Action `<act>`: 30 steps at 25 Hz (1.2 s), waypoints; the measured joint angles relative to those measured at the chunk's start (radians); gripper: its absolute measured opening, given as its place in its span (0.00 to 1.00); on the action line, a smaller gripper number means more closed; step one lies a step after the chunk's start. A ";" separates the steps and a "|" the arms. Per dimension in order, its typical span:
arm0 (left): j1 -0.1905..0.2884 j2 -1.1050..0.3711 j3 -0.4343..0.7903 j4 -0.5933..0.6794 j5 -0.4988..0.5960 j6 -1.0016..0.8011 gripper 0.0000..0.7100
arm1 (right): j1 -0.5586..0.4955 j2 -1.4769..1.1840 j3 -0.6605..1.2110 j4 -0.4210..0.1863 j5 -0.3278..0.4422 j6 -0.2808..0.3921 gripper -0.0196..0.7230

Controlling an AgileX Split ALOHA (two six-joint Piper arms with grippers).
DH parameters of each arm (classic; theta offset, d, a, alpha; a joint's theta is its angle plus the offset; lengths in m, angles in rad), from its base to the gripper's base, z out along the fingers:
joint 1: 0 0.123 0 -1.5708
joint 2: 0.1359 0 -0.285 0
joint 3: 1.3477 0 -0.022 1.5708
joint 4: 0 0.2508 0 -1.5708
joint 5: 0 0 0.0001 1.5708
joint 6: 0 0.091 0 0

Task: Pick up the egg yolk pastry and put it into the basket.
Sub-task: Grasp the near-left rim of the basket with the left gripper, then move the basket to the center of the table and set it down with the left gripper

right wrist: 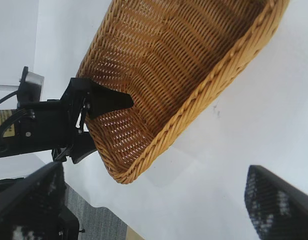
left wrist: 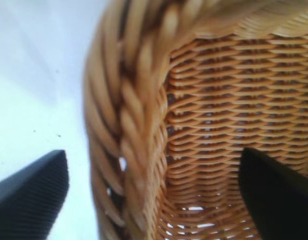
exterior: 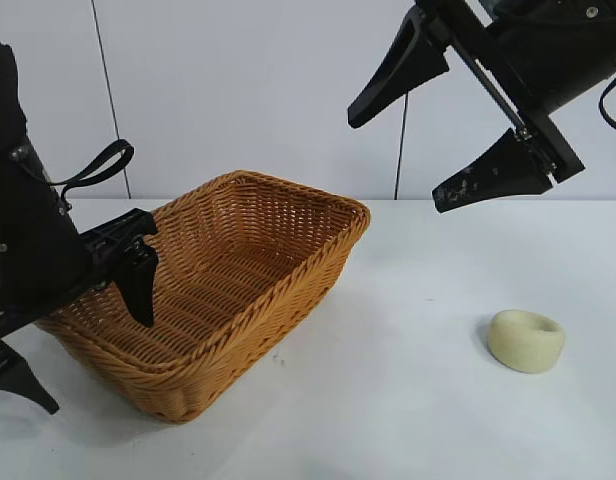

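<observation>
While the pastry (exterior: 526, 340) sits alone on the white table (exterior: 408, 400), well to the right of the basket (exterior: 288, 270), neither arm touches it. Left gripper (exterior: 83, 320) straddles the basket's near-left rim — one finger (exterior: 140, 285) inside against the woven wall, the other (exterior: 23, 385) outside by the table; in the left wrist view its fingers stand apart either side of the braided rim (left wrist: 129, 125), not pressing it. Right gripper (exterior: 450, 130) hangs high above the table, right of the basket, jaws spread wide and empty.
</observation>
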 joint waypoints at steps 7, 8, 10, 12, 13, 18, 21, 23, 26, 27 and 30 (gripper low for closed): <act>0.005 -0.001 -0.056 -0.005 0.031 0.066 0.12 | 0.000 0.000 0.000 0.000 0.002 0.000 0.96; 0.010 -0.001 -0.080 -0.012 0.052 0.104 0.12 | 0.000 0.000 0.000 0.000 0.002 0.000 0.96; 0.033 -0.001 -0.129 -0.046 0.092 0.194 0.12 | 0.000 0.000 0.000 0.000 0.003 0.000 0.96; 0.063 0.004 -0.184 -0.082 0.141 0.304 0.12 | 0.000 0.000 0.000 0.000 0.003 0.000 0.96; 0.081 0.009 -0.206 -0.098 0.166 0.360 0.12 | 0.000 0.000 0.000 0.000 0.003 0.000 0.96; 0.141 0.062 -0.315 -0.118 0.267 0.578 0.12 | 0.000 0.000 0.000 0.000 0.008 0.000 0.96; 0.149 0.110 -0.375 -0.119 0.319 0.713 0.12 | 0.000 0.000 0.000 0.000 0.015 0.000 0.96; 0.151 0.136 -0.423 -0.121 0.360 0.807 0.12 | 0.000 0.000 0.000 0.000 0.025 0.000 0.96; 0.151 0.171 -0.476 -0.140 0.425 0.931 0.12 | 0.000 0.000 0.000 0.000 0.030 0.000 0.96; 0.151 0.180 -0.484 -0.144 0.436 0.960 0.12 | 0.000 0.000 0.000 0.000 0.030 0.000 0.96; 0.151 0.188 -0.491 -0.148 0.444 1.011 0.12 | 0.000 0.000 0.000 0.000 0.031 0.000 0.96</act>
